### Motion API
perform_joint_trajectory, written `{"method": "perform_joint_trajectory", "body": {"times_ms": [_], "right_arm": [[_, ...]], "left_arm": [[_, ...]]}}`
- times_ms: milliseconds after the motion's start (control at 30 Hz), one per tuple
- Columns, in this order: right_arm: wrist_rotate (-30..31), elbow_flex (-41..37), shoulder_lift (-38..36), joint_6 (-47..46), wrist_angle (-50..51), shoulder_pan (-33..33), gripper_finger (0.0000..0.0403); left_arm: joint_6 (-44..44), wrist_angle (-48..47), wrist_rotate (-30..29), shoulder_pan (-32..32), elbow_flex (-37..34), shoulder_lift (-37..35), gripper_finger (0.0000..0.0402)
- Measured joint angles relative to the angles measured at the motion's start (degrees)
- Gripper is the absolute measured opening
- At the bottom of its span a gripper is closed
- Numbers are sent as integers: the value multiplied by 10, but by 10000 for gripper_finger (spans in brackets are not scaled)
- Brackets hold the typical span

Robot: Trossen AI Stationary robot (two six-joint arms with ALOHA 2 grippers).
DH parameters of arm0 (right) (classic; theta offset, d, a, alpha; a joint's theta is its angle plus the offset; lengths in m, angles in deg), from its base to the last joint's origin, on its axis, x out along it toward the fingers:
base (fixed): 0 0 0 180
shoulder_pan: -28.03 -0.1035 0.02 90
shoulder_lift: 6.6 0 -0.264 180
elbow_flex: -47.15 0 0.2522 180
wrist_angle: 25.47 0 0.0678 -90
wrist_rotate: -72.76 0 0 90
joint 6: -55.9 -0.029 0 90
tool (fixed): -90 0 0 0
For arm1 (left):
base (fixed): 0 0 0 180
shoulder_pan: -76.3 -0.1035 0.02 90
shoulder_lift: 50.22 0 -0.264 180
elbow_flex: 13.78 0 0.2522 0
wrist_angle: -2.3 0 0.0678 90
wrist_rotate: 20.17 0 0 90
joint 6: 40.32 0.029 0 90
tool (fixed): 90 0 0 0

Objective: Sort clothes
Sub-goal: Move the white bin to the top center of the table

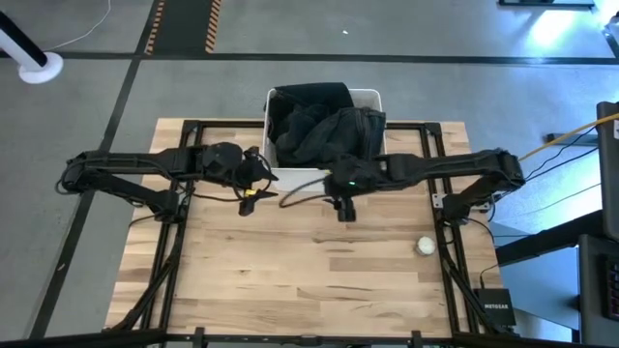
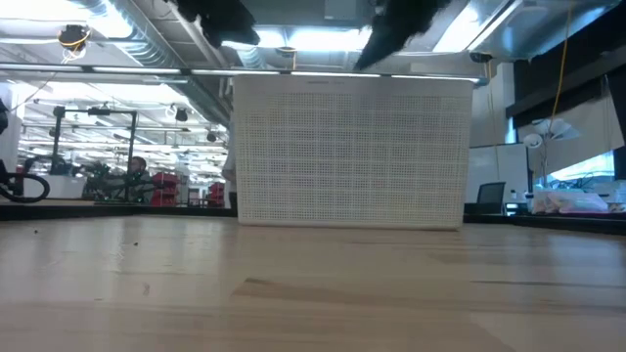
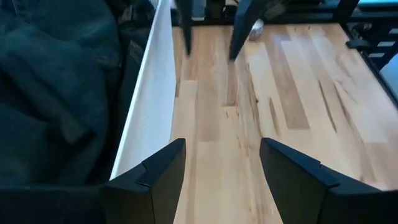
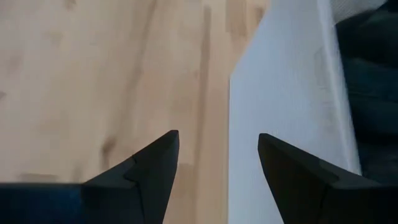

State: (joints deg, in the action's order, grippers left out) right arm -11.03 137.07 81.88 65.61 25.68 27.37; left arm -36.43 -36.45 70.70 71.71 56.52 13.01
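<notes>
Large dark green and black clothes (image 1: 319, 124) lie piled in the white plastic bin (image 1: 370, 97) at the table's far middle; one part hangs over its near right rim. They also show in the left wrist view (image 3: 56, 87) and the right wrist view (image 4: 371, 74). My left gripper (image 1: 261, 179) is open and empty above the table just near the bin's near left corner (image 3: 221, 152). My right gripper (image 1: 344, 206) is open and empty, pointing down beside the bin's near wall (image 4: 217, 143). No other garments show.
A small white ball (image 1: 426, 246) lies on the wooden table toward its right side. The bin's near wall (image 2: 352, 152) stands upright across the low view's middle. Bare wood (image 1: 290, 280) spreads over the table's near half. Black frame rails (image 1: 160, 271) run along the sides.
</notes>
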Motion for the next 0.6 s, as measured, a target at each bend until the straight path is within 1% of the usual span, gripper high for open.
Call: {"method": "perform_joint_trajectory", "body": {"times_ms": [167, 200, 300, 367, 433, 600], "right_arm": [[-2, 5, -62, -56, 25, -38, 239], [-7, 5, -73, -66, 34, -45, 239], [-8, -9, -112, -90, 46, -61, 239], [5, -40, -145, -105, 38, -70, 235], [12, -81, -180, -120, 20, -72, 226], [14, -214, -291, -155, -64, -71, 189]], "left_arm": [[-6, 1, -10, 16, 0, -23, 203], [-8, -2, -22, 23, 0, -31, 203], [-14, -35, -82, 50, 0, -56, 201], [-15, -41, -119, 69, -11, -78, 193], [-15, -44, -142, 79, -32, -106, 183], [-32, -25, -150, 79, -111, -190, 157]]}}
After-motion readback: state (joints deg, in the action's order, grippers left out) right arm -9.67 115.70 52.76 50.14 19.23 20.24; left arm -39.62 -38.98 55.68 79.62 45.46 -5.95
